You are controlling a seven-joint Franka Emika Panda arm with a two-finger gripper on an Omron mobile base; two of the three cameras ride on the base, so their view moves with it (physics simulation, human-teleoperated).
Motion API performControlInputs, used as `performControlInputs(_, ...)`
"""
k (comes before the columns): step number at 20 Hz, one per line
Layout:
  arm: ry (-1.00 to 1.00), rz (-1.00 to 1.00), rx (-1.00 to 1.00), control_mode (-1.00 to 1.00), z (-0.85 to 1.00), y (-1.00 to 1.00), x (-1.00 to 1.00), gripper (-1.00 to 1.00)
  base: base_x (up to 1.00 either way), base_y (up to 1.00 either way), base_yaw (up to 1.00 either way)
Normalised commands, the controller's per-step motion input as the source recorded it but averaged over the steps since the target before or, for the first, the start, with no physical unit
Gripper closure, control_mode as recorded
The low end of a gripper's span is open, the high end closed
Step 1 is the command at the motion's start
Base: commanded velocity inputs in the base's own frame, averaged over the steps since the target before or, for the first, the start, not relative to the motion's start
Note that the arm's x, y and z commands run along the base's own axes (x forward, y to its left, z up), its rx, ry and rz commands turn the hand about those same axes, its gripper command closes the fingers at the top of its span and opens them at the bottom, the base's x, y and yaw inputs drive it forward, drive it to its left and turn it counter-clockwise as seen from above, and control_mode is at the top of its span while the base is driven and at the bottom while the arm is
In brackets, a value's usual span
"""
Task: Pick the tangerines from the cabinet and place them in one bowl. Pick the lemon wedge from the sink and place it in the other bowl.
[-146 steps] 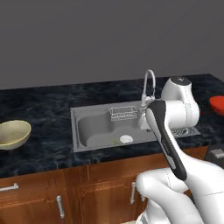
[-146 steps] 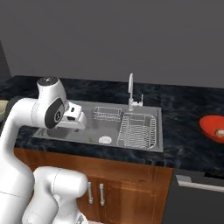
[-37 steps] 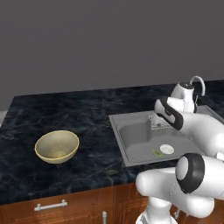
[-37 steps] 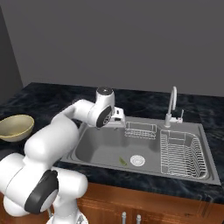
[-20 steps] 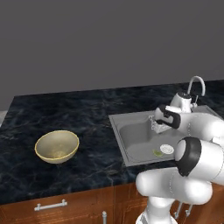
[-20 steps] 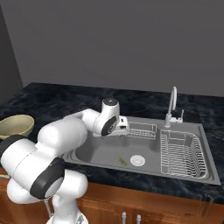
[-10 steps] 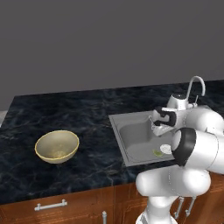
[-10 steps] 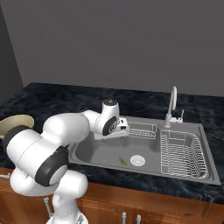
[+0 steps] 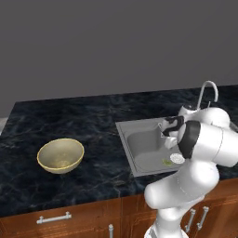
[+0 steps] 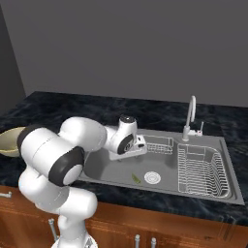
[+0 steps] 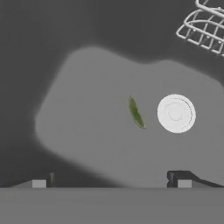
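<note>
The lemon wedge (image 11: pixel 136 112), a thin yellow-green sliver, lies on the floor of the steel sink (image 11: pixel 83 113) just left of the white drain (image 11: pixel 176 113). My gripper (image 11: pixel 111 181) hovers open above the basin, its fingertips (image 11: pixel 43 180) set wide apart with nothing between them, and the wedge lies ahead of them. From the right base view the wedge (image 10: pixel 136 178) rests beside the drain (image 10: pixel 152 177), below my hand (image 10: pixel 130 144). The tan-yellow bowl (image 9: pixel 60 155) stands on the counter left of the sink (image 9: pixel 139 142). The tangerines and red bowl are out of view.
A wire dish rack (image 10: pixel 202 170) fills the sink's right half and a small wire basket (image 10: pixel 160 144) hangs at its back wall. The curved faucet (image 10: pixel 190 116) rises behind the basin. Dark marble counter (image 9: pixel 93 121) surrounds everything.
The base drove left earlier, bringing the tan-yellow bowl further into view. Over the last second my hand has dropped lower over the basin, toward the lemon wedge.
</note>
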Motion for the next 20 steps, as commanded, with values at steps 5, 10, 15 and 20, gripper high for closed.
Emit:
performControlInputs(5, 0.0, 0.07, 0.0, -1.0, -0.36, -0.08, 0.25, -1.0, 0.0, 0.0, 0.0)
performControlInputs(10, 0.0, 0.06, 0.0, -1.0, -0.26, -0.11, 0.19, -1.0, 0.0, 0.0, 0.0)
performControlInputs(15, 0.0, 0.05, 0.0, -1.0, -0.24, -0.11, 0.16, -1.0, 0.0, 0.0, 0.0)
performControlInputs(20, 0.01, 0.04, 0.0, -1.0, -0.24, -0.05, 0.18, -1.0, 0.0, 0.0, 0.0)
